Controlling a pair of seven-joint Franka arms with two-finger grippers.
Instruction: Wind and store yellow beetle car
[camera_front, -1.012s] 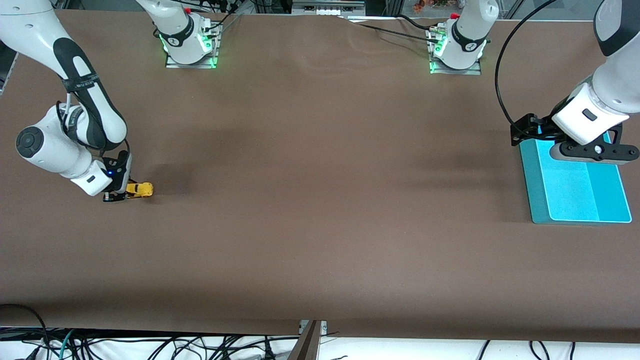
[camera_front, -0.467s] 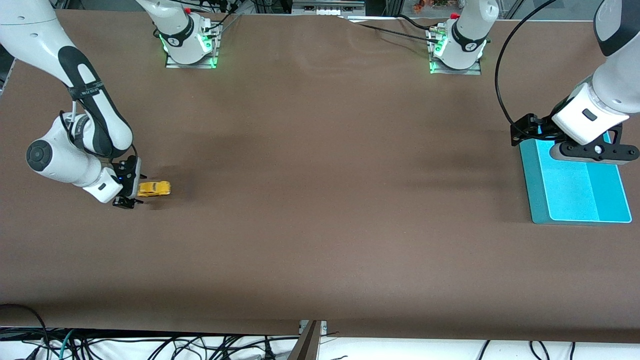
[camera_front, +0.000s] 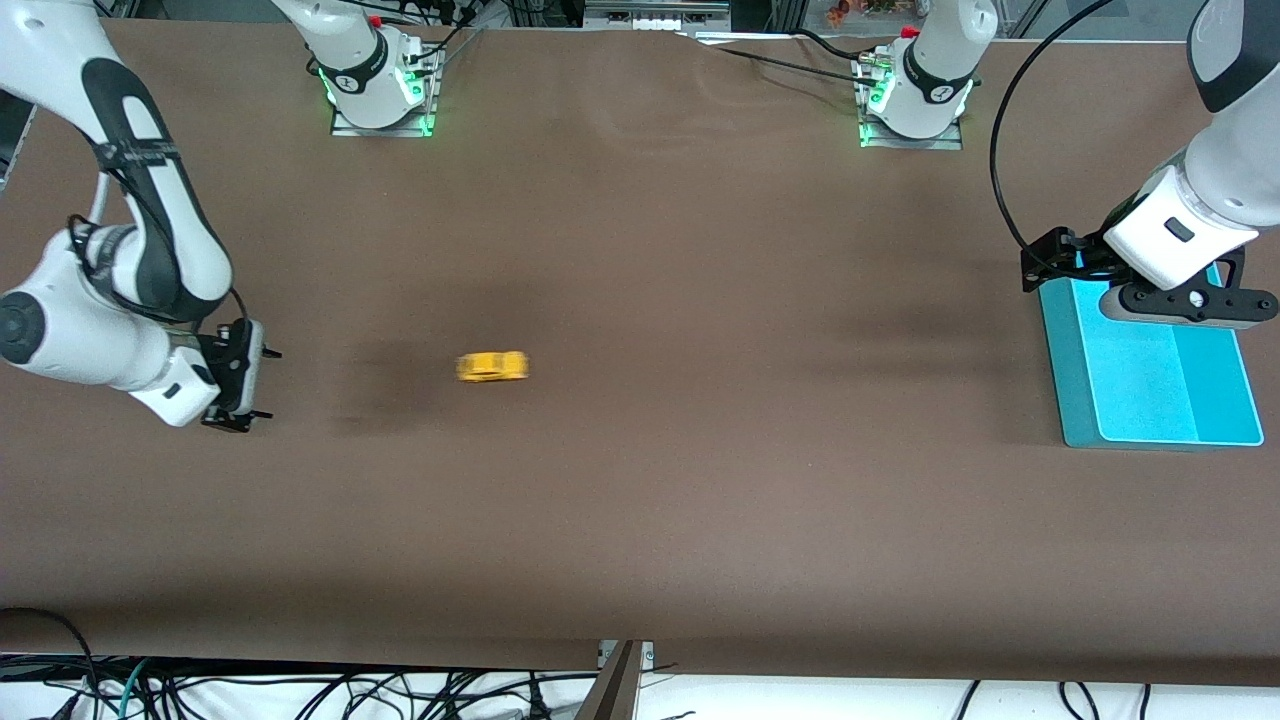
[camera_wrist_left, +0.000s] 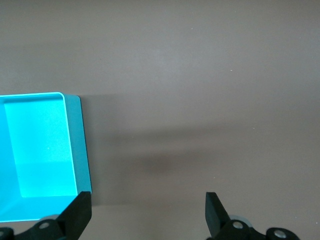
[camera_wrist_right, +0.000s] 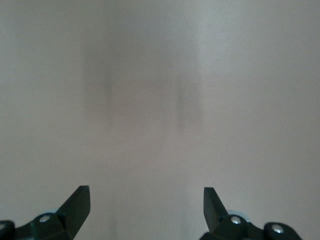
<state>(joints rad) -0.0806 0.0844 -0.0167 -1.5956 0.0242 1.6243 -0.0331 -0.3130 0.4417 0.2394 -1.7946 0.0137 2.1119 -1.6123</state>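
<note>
The yellow beetle car (camera_front: 492, 367) is on the brown table, blurred, free of both grippers and well off from my right gripper toward the left arm's end. My right gripper (camera_front: 258, 384) stands open low over the table at the right arm's end, with nothing between its fingers; its wrist view shows the open gripper (camera_wrist_right: 146, 210) over bare table and no car. My left gripper (camera_front: 1190, 303) hangs open and empty over the edge of the turquoise tray (camera_front: 1150, 400). The left wrist view has that gripper (camera_wrist_left: 148, 215) beside a corner of the tray (camera_wrist_left: 35, 150).
The two arm bases (camera_front: 380, 90) (camera_front: 915, 100) stand along the table edge farthest from the front camera. Cables lie under the nearest table edge (camera_front: 620, 665). Brown table stretches between the car and the tray.
My right gripper opened and let go of the car. The car rolled away across the table toward the left arm's end. The right arm drew back a little. The left arm has not moved.
</note>
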